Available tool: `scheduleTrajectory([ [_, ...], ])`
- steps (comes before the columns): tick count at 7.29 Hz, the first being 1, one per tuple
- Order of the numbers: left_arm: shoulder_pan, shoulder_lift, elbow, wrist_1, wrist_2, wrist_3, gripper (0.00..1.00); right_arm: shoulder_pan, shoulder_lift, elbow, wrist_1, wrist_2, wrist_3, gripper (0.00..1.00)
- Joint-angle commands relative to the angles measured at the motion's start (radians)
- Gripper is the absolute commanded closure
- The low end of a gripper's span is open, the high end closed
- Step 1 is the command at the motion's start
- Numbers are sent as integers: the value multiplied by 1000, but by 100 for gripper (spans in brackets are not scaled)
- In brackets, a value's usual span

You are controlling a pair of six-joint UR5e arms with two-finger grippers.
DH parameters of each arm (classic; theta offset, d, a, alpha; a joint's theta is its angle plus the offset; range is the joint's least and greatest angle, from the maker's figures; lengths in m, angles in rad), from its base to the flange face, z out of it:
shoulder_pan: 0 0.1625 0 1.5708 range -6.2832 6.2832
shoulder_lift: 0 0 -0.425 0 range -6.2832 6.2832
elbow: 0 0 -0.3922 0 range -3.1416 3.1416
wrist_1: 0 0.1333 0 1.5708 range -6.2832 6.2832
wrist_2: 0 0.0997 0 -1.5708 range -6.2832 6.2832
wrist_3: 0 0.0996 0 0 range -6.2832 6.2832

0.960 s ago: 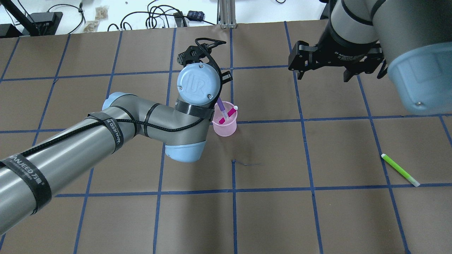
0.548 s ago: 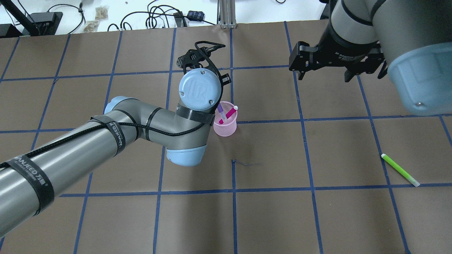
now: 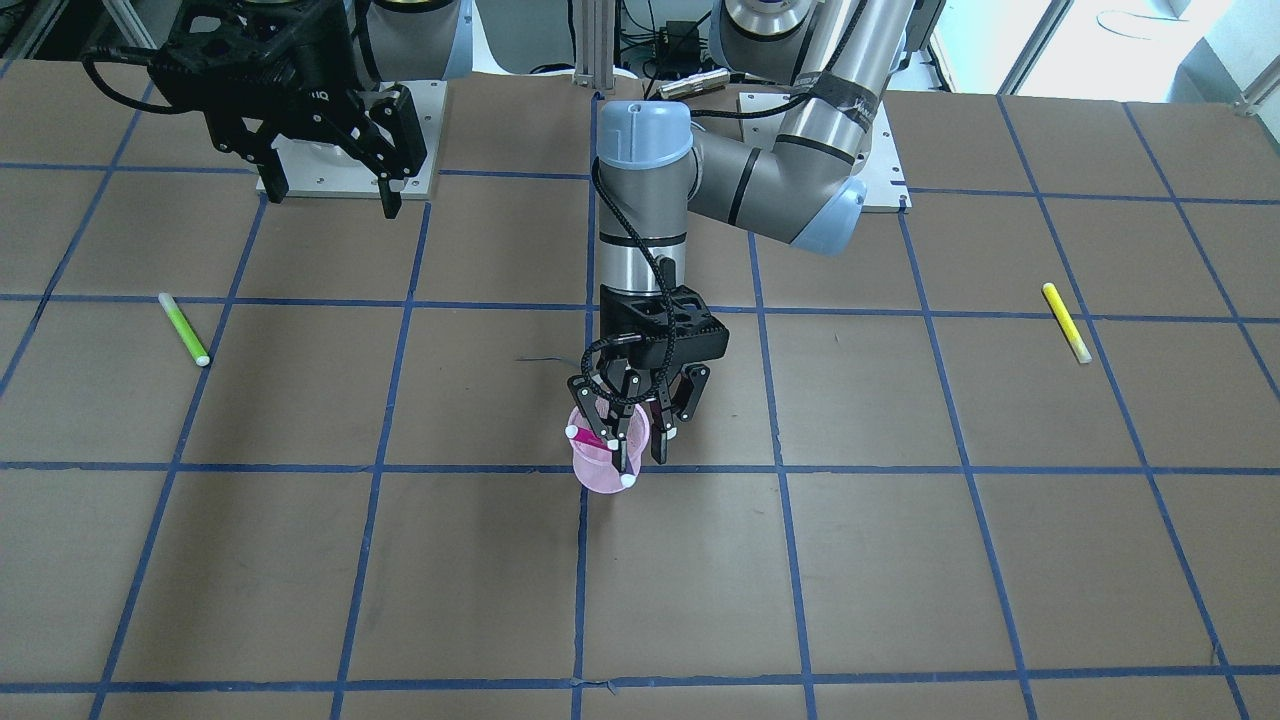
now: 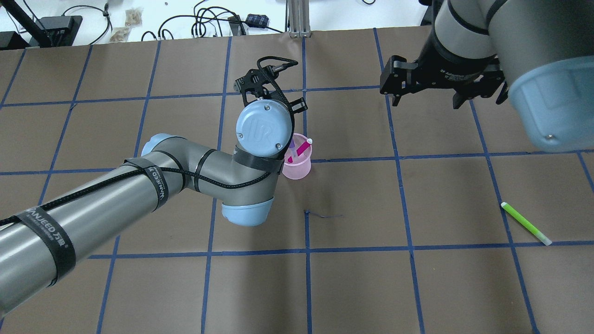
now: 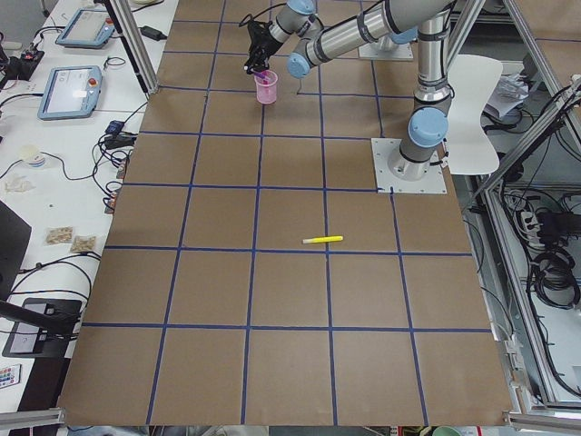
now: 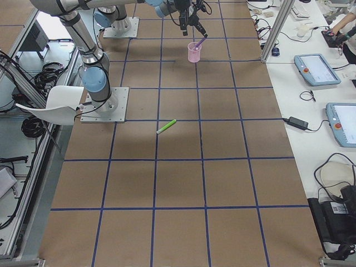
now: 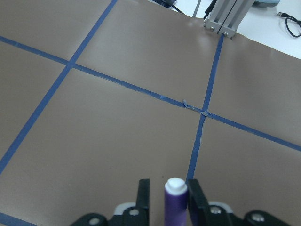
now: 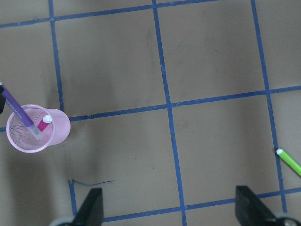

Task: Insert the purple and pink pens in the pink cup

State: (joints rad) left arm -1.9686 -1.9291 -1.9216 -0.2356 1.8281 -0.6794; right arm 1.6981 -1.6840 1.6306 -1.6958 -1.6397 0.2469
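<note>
The pink mesh cup (image 4: 297,169) stands near the table's middle, also seen from the front (image 3: 598,475). The pink pen (image 4: 304,147) leans inside it, white cap up. My left gripper (image 3: 640,455) hangs right over the cup, opening around the purple pen (image 7: 175,202), which stands between its fingers. The right wrist view shows the purple pen (image 8: 16,108) tilted, its lower end inside the cup (image 8: 56,125). My right gripper (image 4: 426,99) is open and empty, high above the table to the right.
A green pen (image 4: 526,223) lies on the table at the right. A yellow pen (image 3: 1066,322) lies on the robot's left side. Brown paper with blue tape lines covers the table. Cables and boxes lie beyond the far edge.
My left wrist has shifted slightly and its gripper has opened a little over the cup. The right arm has not moved.
</note>
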Motion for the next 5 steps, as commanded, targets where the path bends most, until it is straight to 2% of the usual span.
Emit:
scheduleTrajectory([
  [1,-6,1,-2,1,2,0,0,0,0,0,4,-2,2,0],
  [3,2,16,10,-20,-4,17,0,0,-2,6,5,0,6,0],
  [4,22,31,31,-103,-18,47,0,0,-2,12,4,0,8,0],
  [5,60,51,102,-293,-36,123,0,0,-2,15,4,-2,9,0],
])
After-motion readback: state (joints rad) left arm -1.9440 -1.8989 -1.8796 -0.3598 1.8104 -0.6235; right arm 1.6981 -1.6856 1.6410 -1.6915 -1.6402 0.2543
